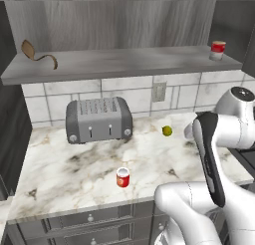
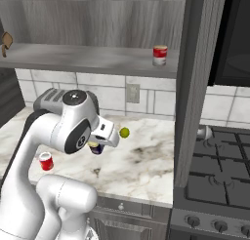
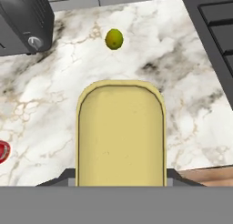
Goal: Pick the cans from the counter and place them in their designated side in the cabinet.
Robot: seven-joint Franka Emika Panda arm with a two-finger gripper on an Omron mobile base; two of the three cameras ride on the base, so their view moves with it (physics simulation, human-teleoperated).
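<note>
My gripper is shut on the dark blue can, held above the white marble counter. In the hand view the can's yellow top rises large in the middle and hides my fingertips. The red can with the white lid stands upright near the counter's front edge, left of my arm; it is also the red can and its edge shows as the red can. The grey wood-grain cabinet shelf runs above the backsplash.
A red can with a white band stands at the shelf's right end, a brown curled object at its left. A grey toaster sits at the back of the counter, a yellow-green ball beside it. A stove lies right.
</note>
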